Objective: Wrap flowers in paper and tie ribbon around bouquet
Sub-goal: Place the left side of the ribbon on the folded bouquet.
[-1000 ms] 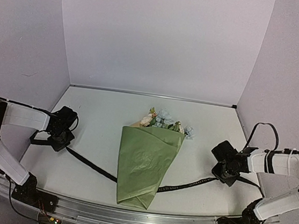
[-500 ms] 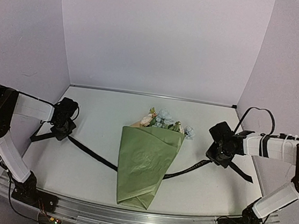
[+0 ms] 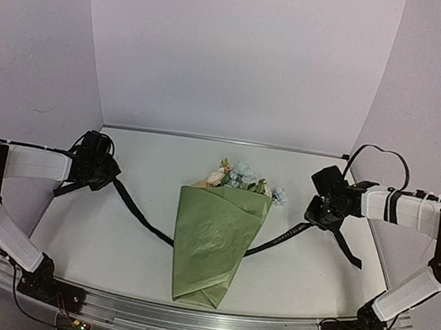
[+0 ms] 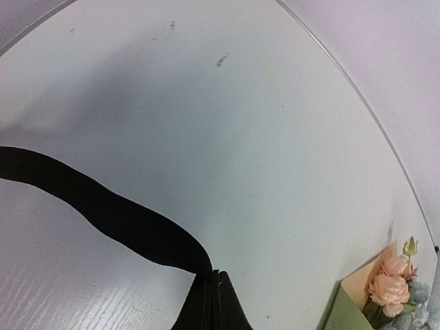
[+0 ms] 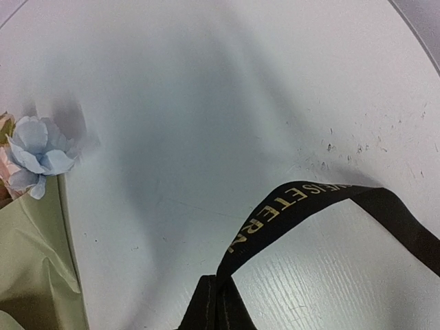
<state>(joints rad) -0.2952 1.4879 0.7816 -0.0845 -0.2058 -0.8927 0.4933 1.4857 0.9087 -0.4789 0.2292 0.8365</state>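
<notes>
Overhead view: a wrapped bouquet lies on a pale surface, about midway between two robot arms. The narrow tip of its olive paper points toward the arm bases. The flowers, pink, cream and blue, show at the far, wide end.

A black ribbon passes beneath the cone about halfway along it. It rises on each side to a pincer, so the two lengths form a shallow V. The left pincer is pressed together on the ribbon's left part. The right pincer is pressed together on the right part, where pale lettering shows. A short loose tail hangs beyond each pincer. Both pincers sit out to the sides, well apart from the bouquet.

The step in hand appears to be bringing the two ends up and over the cone to cross them. To do it well, both sides should probably carry even tension so the light bouquet is not dragged toward either pincer. The crossing should land over the cone's middle, not over the blooms. Both grips need to stay firm, because the satin looks slippery.
</notes>
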